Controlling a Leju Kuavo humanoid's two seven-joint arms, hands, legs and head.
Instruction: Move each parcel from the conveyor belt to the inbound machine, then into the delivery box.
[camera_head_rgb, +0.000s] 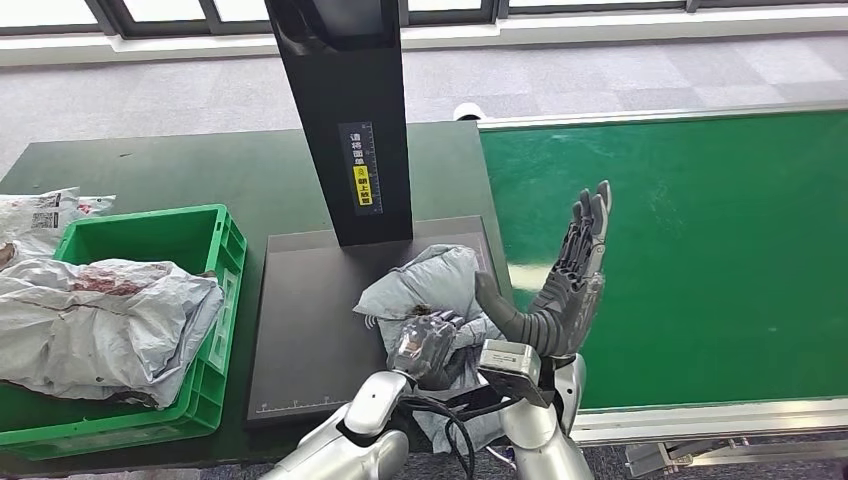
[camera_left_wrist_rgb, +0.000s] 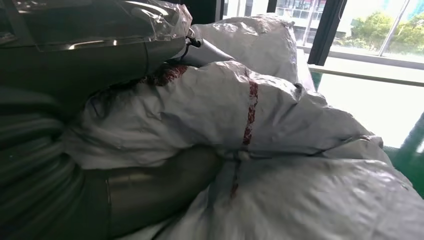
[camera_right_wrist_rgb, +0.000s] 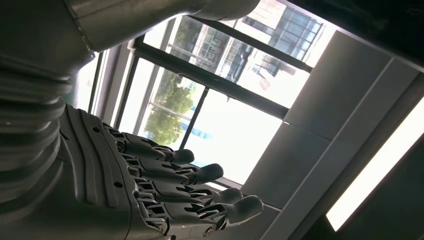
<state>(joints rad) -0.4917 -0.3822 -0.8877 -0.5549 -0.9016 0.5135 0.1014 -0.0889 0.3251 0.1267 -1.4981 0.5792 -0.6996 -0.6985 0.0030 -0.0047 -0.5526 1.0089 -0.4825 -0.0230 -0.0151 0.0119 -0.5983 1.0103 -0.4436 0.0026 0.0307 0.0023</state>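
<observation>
Scanning step: grey parcel (camera_head_rgb: 432, 283) lies on the inbound machine (camera_head_rgb: 305, 330), gripped under the left hand (camera_head_rgb: 425, 345) fingers, right hand (camera_head_rgb: 572, 285) fingers spread, holding nothing beside it; next, presumably, transfer to the green delivery box (camera_head_rgb: 215, 225).

Grey carpeted floor (camera_head_rgb: 200, 90) runs behind the dark green tabletop (camera_head_rgb: 150, 170) to a row of dark-framed windows (camera_head_rgb: 60, 12); daylight and green trees (camera_right_wrist_rgb: 167, 107) beyond the glass, bright ceiling light strip (camera_right_wrist_rgb: 375, 170) overhead.
</observation>
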